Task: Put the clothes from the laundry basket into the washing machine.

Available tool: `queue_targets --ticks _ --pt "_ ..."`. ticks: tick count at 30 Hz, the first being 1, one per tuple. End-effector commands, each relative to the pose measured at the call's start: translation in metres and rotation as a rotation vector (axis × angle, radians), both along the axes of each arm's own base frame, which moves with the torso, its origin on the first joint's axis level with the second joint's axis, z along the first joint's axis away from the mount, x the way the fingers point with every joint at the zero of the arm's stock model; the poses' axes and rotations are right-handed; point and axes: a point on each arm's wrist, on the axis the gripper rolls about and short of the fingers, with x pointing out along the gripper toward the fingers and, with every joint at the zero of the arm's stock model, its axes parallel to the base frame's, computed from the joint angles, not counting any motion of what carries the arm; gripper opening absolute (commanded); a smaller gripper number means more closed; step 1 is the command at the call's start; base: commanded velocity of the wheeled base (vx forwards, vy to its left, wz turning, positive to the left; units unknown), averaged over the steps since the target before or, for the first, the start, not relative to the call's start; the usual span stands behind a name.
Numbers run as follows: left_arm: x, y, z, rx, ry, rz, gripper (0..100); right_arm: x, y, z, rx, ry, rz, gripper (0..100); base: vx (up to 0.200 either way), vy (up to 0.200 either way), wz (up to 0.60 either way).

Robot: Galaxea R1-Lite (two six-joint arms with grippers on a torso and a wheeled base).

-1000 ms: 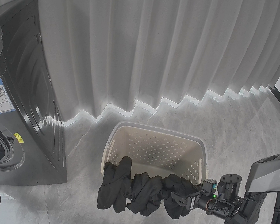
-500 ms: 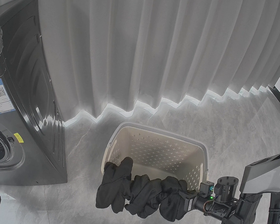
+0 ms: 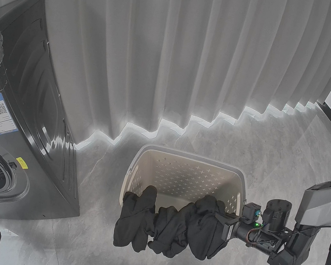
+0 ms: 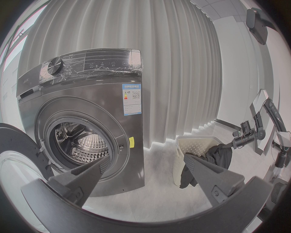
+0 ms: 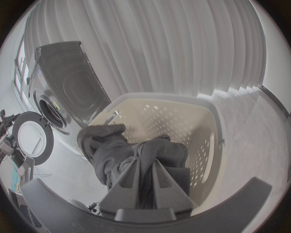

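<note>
A white pleated curtain and grey marble floor lie ahead of you. Your right tool is clamped on dark, crumpled clothes, bunched in thick folds and draped over the near rim of the cream laundry basket. Your left tool hangs with fingers spread wide, facing the washing machine, whose door stands open.

I see a soft, even light coming through the white curtain, with a bright strip where its hem meets the floor, a pale sheen on the side of the washing machine, and strongly bent lines and black corners in both wrist views.
</note>
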Motion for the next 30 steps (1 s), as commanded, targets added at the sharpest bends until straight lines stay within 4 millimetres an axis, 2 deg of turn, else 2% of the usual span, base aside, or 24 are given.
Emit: queue_targets --ticks 1,4,5,6,9,14,16,17,18,21,25,30 --pt "0.000 0.000 -0.005 0.001 0.000 0.000 100 -0.016 0.003 0.056 0.074 -0.153 0.033 0 0.000 0.000 0.00" --pt "0.000 0.000 -0.005 0.001 0.000 0.000 100 -0.028 0.007 0.074 0.106 -0.200 0.061 0 0.000 0.000 0.00" --pt "0.000 0.000 -0.005 0.001 0.000 0.000 100 -0.038 0.010 0.088 0.135 -0.231 0.083 0 0.000 0.000 0.00" --pt "0.000 0.000 -0.005 0.001 0.000 0.000 100 -0.038 0.010 0.088 0.135 -0.231 0.083 0 0.000 0.000 0.00" --pt "0.000 0.000 -0.005 0.001 0.000 0.000 100 -0.061 0.019 0.117 0.215 -0.305 0.143 0 0.000 0.000 0.00" --pt "0.000 0.000 -0.005 0.001 0.000 0.000 100 -0.090 0.030 0.151 0.340 -0.382 0.176 0 0.000 0.000 0.00" --pt "0.000 0.000 -0.005 -0.001 0.000 0.000 100 -0.107 0.034 0.162 0.413 -0.385 0.222 0 0.000 0.000 0.00" --pt "0.000 0.000 -0.005 -0.001 0.000 0.000 100 -0.108 0.035 0.163 0.418 -0.385 0.226 0 0.000 0.000 0.00" --pt "0.000 0.000 -0.005 -0.001 0.000 0.000 100 -0.124 0.038 0.169 0.472 -0.374 0.280 0 0.000 0.000 0.00" --pt "0.000 0.000 -0.005 -0.001 0.000 0.000 100 -0.142 0.041 0.181 0.540 -0.388 0.316 0 0.000 0.000 0.00" --pt "0.000 0.000 -0.005 -0.002 0.000 0.002 100 -0.143 0.039 0.184 0.574 -0.379 0.295 0 0.000 0.000 0.00" --pt "0.000 0.000 -0.005 -0.005 0.000 0.002 100 -0.150 0.028 0.175 0.590 -0.313 0.287 0 0.000 0.000 0.00"
